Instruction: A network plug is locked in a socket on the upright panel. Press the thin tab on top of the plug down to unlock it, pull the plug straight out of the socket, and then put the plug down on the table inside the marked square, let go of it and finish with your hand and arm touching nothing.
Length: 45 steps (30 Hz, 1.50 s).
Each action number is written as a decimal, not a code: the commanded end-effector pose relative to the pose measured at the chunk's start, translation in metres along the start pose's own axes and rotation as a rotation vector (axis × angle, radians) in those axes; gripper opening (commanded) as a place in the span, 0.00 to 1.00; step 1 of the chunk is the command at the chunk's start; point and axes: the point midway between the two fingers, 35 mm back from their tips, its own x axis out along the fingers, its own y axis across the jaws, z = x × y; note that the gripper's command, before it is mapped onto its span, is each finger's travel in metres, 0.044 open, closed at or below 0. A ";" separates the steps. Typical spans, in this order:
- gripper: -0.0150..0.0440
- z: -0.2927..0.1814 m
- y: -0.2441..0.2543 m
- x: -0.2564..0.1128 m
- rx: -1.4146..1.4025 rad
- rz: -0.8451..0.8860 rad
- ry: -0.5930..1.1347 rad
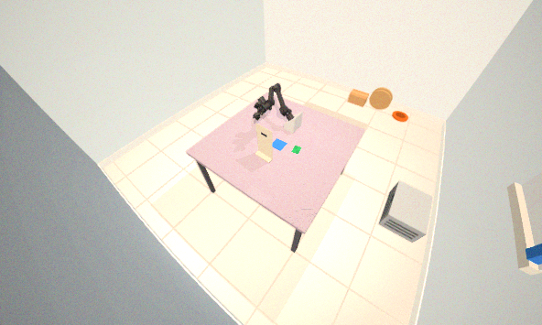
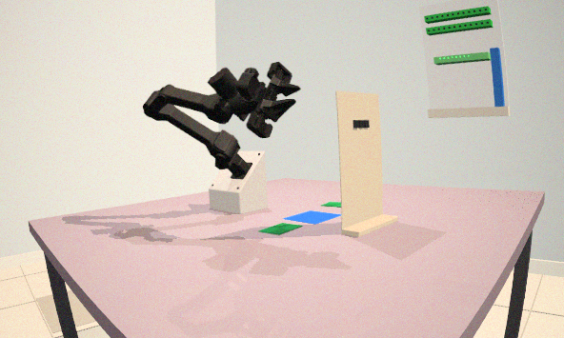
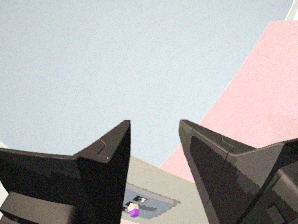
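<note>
My gripper [image 1: 255,117] [image 2: 297,94] [image 3: 154,125] is partly open and empty, held up in the air on the arm's side of the upright panel [image 1: 264,147] [image 2: 360,176] [image 3: 175,179], touching nothing. In the wrist view the panel's near face shows low down, with a blue-grey socket plate [image 3: 164,204] on it. A small plug end in white and purple [image 3: 133,211] shows there, just right of the left finger; its tab cannot be made out. The top and exterior views show the panel's back with a dark slot. A flat blue square [image 1: 279,145] [image 2: 312,217] lies on the table at the panel's foot.
A green patch lies near the blue square; another green patch [image 2: 332,205] is partly behind the panel. The arm's pale wedge base [image 1: 293,124] [image 2: 240,197] stands on the pink table [image 1: 293,192] [image 2: 238,300]. The panel has a low foot [image 1: 263,157] [image 2: 369,226].
</note>
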 end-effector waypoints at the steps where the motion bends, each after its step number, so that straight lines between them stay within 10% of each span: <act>1: 0.52 -0.024 0.004 0.002 0.056 -0.001 0.018; 35: 0.52 -0.177 0.027 -0.071 0.489 -0.010 0.157; 45: 0.52 -0.175 0.026 -0.035 0.549 0.007 0.161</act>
